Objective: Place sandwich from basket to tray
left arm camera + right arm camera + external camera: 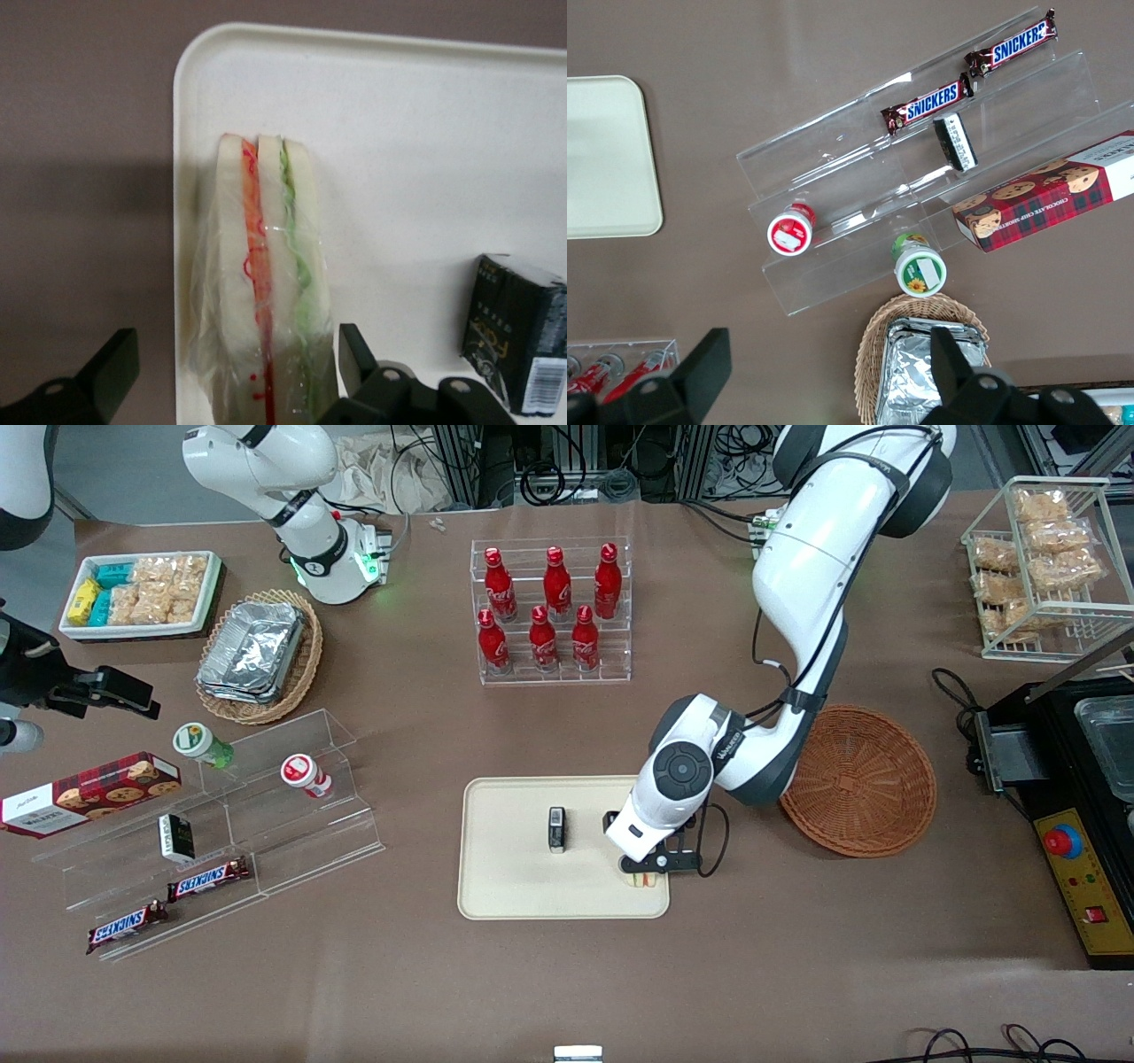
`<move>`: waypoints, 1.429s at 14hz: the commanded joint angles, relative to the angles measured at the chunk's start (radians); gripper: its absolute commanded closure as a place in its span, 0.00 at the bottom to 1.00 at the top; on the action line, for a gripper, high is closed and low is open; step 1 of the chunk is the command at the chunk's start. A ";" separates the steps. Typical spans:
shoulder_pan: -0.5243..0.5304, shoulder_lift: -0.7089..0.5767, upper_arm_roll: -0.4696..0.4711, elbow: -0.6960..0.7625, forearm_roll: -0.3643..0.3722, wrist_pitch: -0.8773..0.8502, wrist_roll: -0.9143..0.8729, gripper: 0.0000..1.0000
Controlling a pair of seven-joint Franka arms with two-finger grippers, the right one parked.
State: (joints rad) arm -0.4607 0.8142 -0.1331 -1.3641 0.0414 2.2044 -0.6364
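Both pincer fingers spread wide, flanking sandwich on tray, untouching.

arm: glossy white shells, dark grey joint bands showing | wrist: round dark cap | cable: black, looping beside the gripper | fingers: black

You could read "SNICKERS" on the two chocolate bars lying on the clear acrylic steps, and "CHOCOLATE CHIP" on the red cookie box. The red bottles carried white script, probably Coca-Cola.
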 commanded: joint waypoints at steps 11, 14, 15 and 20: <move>0.112 -0.441 0.193 -0.025 0.005 -0.446 -0.013 0.00; 0.186 -0.599 0.193 -0.152 -0.006 -0.431 0.090 0.00; 0.203 -0.653 0.193 -0.209 -0.017 -0.413 0.139 0.00; 0.341 -0.805 0.196 -0.375 -0.063 -0.336 0.329 0.00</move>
State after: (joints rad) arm -0.1681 0.0679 0.0718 -1.6712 -0.0024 1.8426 -0.3698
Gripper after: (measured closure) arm 0.000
